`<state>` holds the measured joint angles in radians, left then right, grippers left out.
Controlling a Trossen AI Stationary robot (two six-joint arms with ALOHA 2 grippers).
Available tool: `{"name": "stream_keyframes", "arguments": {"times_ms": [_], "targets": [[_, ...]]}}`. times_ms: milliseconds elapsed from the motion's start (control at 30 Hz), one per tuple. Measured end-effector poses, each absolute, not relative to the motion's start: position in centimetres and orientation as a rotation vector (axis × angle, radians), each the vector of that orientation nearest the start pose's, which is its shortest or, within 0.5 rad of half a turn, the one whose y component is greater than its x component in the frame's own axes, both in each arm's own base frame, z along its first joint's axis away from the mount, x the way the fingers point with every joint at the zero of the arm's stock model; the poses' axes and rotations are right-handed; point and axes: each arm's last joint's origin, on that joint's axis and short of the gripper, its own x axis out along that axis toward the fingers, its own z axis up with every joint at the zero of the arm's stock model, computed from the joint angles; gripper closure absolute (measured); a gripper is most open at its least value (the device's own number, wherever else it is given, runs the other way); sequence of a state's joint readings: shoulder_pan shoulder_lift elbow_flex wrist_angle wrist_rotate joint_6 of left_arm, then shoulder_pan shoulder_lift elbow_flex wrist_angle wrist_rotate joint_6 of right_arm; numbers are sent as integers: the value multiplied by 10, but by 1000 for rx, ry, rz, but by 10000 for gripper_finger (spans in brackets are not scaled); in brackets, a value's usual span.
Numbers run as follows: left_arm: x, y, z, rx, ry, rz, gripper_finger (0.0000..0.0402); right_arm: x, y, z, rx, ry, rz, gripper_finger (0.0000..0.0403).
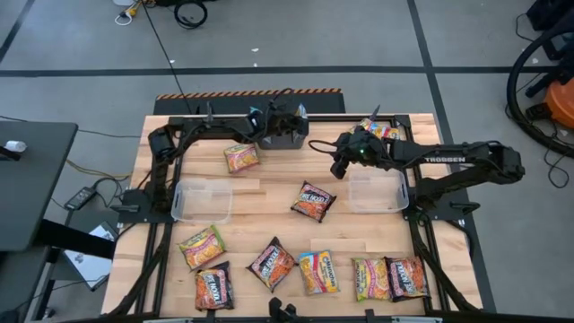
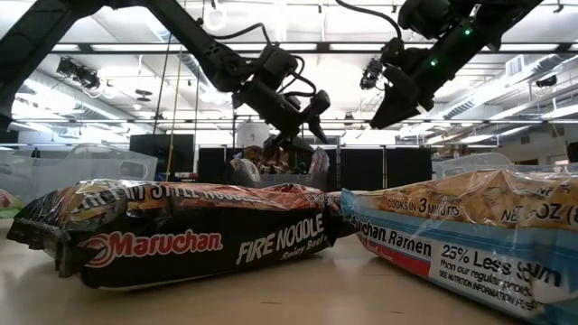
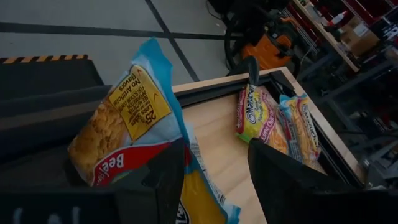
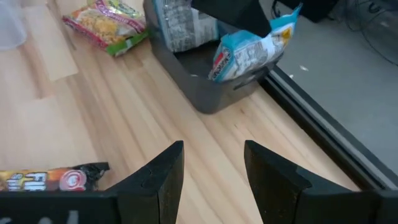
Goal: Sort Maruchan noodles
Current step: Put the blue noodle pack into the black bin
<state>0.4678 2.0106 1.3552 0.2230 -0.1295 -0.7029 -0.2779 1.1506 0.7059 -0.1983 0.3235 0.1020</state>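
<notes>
My left gripper hangs open over the dark grey bin at the table's far middle. A blue-labelled Maruchan packet stands on edge in the bin beside one finger, with another packet under it. My right gripper is open and has nothing between its fingers. It hovers above bare wood between the bin and the right clear tub. More packets lie flat on the table: one by the bin, a dark one mid-table, and several along the near edge. My left gripper stands open next to the upright blue packet's lower edge. The finger hides that spot, so I cannot tell whether it touches the packet. The packet leans in the bin on its own.
A second clear tub stands on the left. Two packets lie at the far right corner by the table's black frame. In the low view, a dark packet and a blue one lie close to the camera.
</notes>
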Motion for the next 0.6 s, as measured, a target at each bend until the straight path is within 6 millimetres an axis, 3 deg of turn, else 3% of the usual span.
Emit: {"name": "stream_keyframes", "arguments": {"times_ms": [433,600], "targets": [[403,205,206,-672,184,700,221,217,-79,234,75,667,-718,228],[400,203,219,-616,172,676,221,210,-88,231,135,690,-812,228]]}}
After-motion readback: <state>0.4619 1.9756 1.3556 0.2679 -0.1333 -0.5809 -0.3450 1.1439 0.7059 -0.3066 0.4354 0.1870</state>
